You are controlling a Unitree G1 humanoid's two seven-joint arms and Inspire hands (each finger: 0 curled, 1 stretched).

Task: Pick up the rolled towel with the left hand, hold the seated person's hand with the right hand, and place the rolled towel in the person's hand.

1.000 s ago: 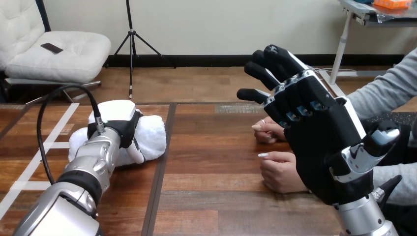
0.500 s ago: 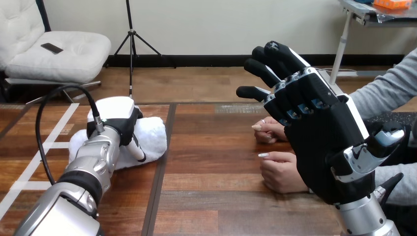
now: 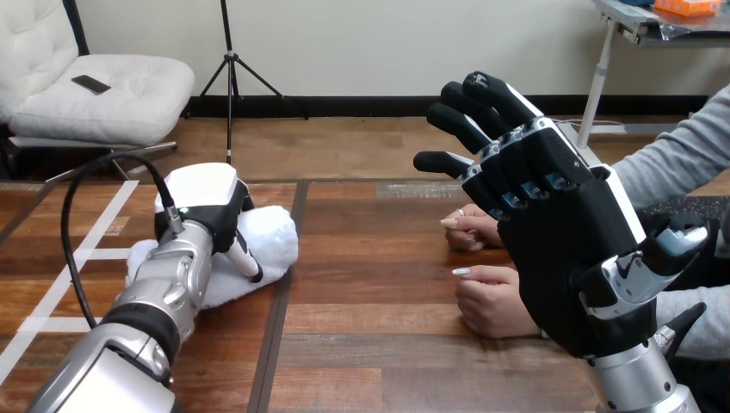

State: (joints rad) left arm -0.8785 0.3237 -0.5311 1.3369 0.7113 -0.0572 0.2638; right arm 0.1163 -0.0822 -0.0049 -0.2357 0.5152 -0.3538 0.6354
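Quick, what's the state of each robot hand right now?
Left robot hand: closed on the rolled towel.
Right robot hand: open, holding nothing.

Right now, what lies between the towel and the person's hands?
Nothing. In the head view, only bare table separates the towel from the person's hands.
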